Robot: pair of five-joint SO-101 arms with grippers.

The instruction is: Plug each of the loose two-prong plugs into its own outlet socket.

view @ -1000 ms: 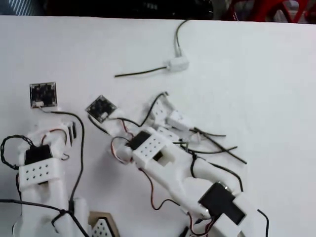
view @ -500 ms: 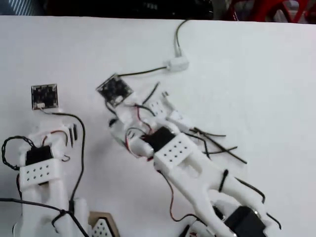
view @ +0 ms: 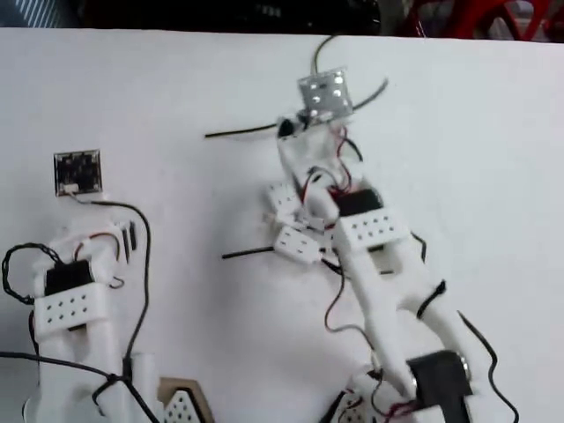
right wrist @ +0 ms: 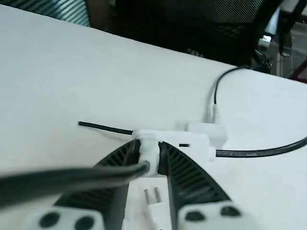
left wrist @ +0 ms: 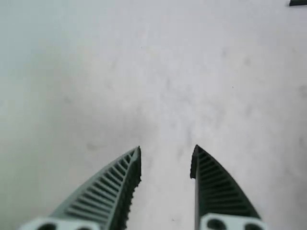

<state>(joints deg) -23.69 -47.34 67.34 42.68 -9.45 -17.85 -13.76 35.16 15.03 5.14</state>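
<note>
your right hand [right wrist: 149, 146] is clamped narrow on a white plug [right wrist: 149, 159], jaws pinching its body from both sides, and the plug's black cable [right wrist: 62, 181] trails back past the hand toward the camera. the outlet socket [right wrist: 199, 136] sits right in front of the fingertips, basically touching the plug's front end, but you can't tell from the wrist view whether the prongs are actually seated or just butted up against it. the socket's own cable [right wrist: 259, 151] runs off sideways along the bench [view: 485, 132], and a thin black wire [right wrist: 105, 128] lies on the other side of it. from the high view your right arm [view: 388, 282] stretches toward the far middle of the bench. closer in, beside that arm, one loose plug [view: 284, 198] lies flat, and a second loose plug [view: 298, 245] lies just in front of it with its lead pointing off to the left side of the bench, both well apart from the socket. your left hand [left wrist: 165, 155] is open fairly wide with nothing between the jaws, hanging over bare bench, and the left arm [view: 66, 304] sits at the near left corner, well away from all the plugs.
</note>
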